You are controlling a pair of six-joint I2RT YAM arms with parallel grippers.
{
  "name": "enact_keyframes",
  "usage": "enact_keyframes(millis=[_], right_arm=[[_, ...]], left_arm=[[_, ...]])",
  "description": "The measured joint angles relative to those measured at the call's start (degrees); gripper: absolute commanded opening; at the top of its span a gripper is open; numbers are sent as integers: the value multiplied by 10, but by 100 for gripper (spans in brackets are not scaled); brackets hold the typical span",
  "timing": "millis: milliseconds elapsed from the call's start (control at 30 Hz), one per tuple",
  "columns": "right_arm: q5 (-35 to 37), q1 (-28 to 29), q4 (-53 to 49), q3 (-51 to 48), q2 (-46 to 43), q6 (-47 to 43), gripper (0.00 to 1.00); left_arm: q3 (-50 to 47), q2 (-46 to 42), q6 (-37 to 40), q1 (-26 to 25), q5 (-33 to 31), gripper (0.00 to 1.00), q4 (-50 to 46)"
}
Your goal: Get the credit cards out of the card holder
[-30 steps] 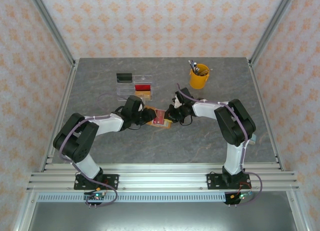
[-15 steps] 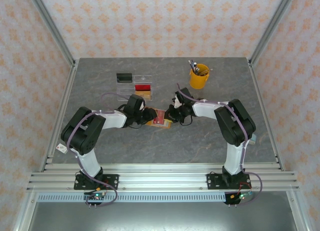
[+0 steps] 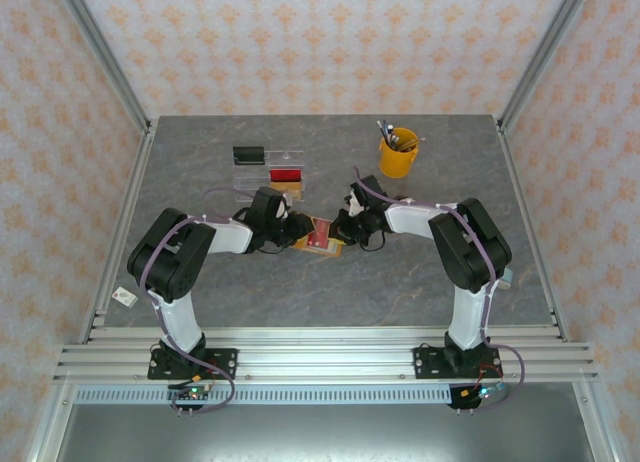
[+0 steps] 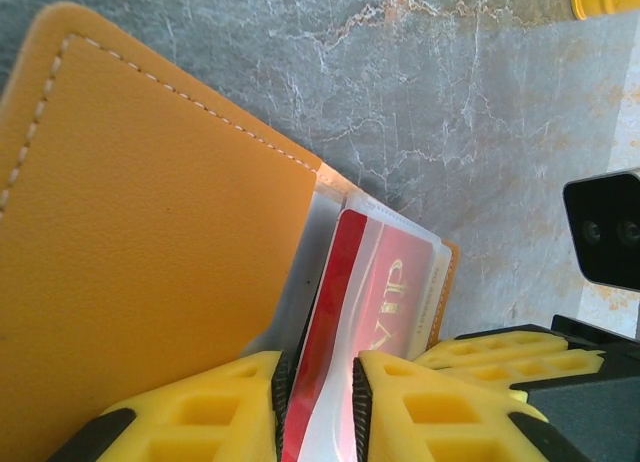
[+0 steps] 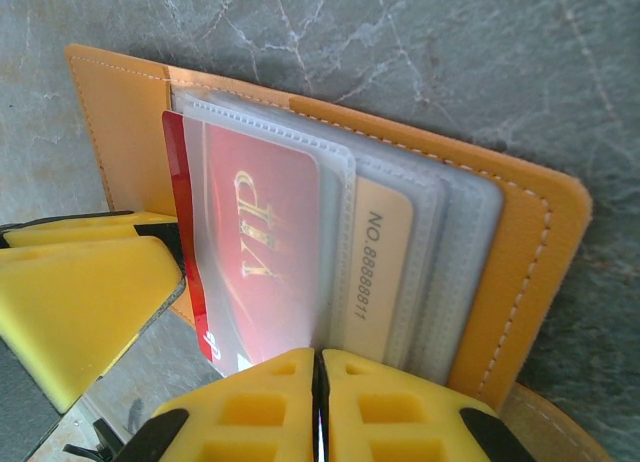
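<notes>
The card holder (image 3: 322, 236) lies open in the middle of the table (image 3: 400, 282), orange-tan with pale stitching, and a red card (image 5: 265, 252) marked "VIP" sits in its clear sleeves (image 5: 440, 212). The left gripper (image 4: 318, 367) has its jaws close on both sides of the red card, but I cannot tell if they press it. The right gripper (image 5: 318, 354) has its fingers together at the sleeves' edge.

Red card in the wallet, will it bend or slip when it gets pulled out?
The red card looks thin and straight-edged, so it is probably stiff and light. Its glossy face may slip between the ribbed pads of the left pincer. It sits in a clear sleeve, so it could drag the card holder along.
</notes>
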Motion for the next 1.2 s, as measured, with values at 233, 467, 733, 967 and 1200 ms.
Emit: enact_keyframes(millis=[233, 467, 733, 967, 1200], right_arm=[[-4, -1, -6, 4, 3, -2, 11], [-4, -1, -9, 6, 4, -3, 11], [-4, -1, -8, 6, 5, -4, 11], [-4, -1, -8, 6, 5, -6, 11], [-4, -1, -8, 6, 5, -6, 11]], left_arm=[[4, 2, 16, 2, 8, 23, -8], [9, 7, 36, 3, 3, 0, -22], [10, -8, 63, -2, -23, 0, -48], [10, -37, 95, -5, -66, 0, -103], [10, -49, 104, -5, -71, 4, -121]])
